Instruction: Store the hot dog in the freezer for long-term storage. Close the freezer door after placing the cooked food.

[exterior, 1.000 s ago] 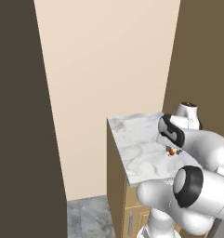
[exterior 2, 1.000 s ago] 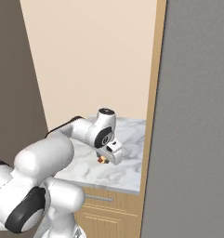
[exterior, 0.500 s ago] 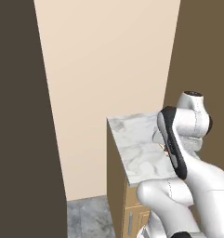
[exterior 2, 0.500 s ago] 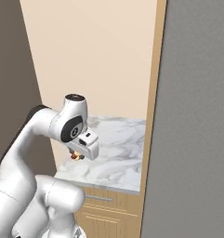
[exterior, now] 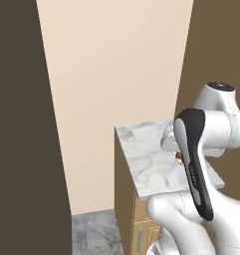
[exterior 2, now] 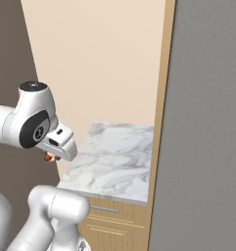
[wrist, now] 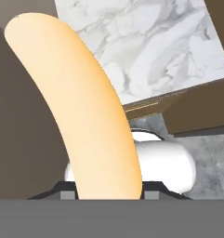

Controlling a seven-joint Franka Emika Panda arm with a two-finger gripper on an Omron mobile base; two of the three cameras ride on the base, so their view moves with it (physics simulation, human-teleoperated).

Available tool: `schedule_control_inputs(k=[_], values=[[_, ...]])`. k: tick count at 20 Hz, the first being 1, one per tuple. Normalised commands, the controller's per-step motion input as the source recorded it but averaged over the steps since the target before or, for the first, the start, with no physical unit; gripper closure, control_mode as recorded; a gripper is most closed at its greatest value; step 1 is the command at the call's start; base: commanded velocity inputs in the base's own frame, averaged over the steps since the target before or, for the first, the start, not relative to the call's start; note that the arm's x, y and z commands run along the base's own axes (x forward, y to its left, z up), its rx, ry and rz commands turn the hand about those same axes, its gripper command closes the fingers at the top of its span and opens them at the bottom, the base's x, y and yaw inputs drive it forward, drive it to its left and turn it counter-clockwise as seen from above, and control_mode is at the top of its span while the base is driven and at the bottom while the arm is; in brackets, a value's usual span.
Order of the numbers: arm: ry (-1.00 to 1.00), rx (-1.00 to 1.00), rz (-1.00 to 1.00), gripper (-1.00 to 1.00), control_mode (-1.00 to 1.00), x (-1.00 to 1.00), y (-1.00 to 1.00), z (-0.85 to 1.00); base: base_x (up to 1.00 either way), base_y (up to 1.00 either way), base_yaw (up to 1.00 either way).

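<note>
While no writing shows anywhere, the two-finger gripper (exterior 2: 50,157) is clamped on the tan-bunned hot dog (wrist: 85,111) beside the marble-topped wooden cabinet (exterior 2: 114,162).

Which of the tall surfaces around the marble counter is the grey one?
The panel right of the counter, right base view; the back wall is beige, the left panel dark brown.

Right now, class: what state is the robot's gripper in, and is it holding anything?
Gripper: shut on the hot dog, lifted clear of the marble counter.
</note>
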Motion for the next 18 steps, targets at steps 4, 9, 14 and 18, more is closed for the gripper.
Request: schedule_control_inputs(k=[4,9,14,18], values=[[-0.02,0.00,0.06,1.00,-1.00,-0.32,-0.10,0.43,0.00,0.00,0.00],[0.00,-0.23,0.00,1.00,-1.00,-0.19,0.00,-0.07,0.00,0.00,0.00],[0.00,-0.15,0.00,1.00,-1.00,-0.17,0.00,-0.20,0.00,0.00,0.00],[0.00,0.00,0.00,1.00,-1.00,-0.03,0.00,-0.06,0.00,0.00,0.00]])
